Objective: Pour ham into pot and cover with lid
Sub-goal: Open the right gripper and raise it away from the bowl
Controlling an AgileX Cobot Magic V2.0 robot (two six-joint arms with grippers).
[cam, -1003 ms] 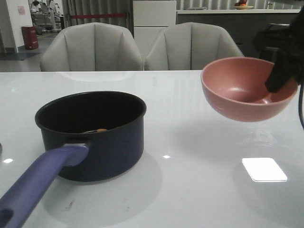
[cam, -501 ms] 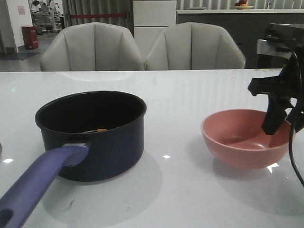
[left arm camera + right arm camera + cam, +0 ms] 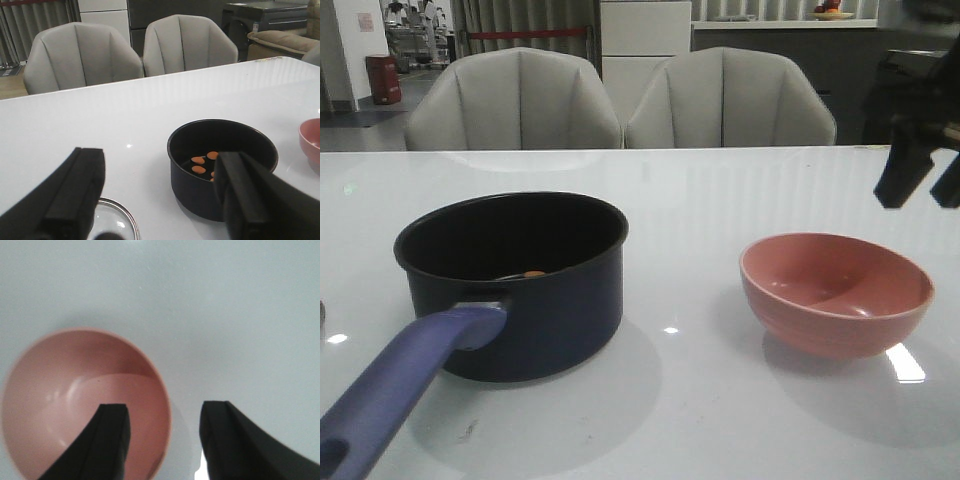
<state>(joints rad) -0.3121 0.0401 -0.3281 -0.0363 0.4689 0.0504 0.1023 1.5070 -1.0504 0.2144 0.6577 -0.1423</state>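
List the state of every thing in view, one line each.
Pot: upright on the table, uncovered.
Ham: slices lying inside the pot.
Bowl: upright on the table, empty, released.
Lid: off the pot, lying on the table beside it.
Left pincer: open, empty.
Right pincer: open, empty, above the bowl's rim.

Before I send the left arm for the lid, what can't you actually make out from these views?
- Lid: only a sliver in the front view; in the left wrist view, cut by the frame edge and the left gripper fingers; knob mostly hidden.
- Ham: count unclear, a finger covers part of the pot floor.
- Right gripper: front view, cut by the edge.
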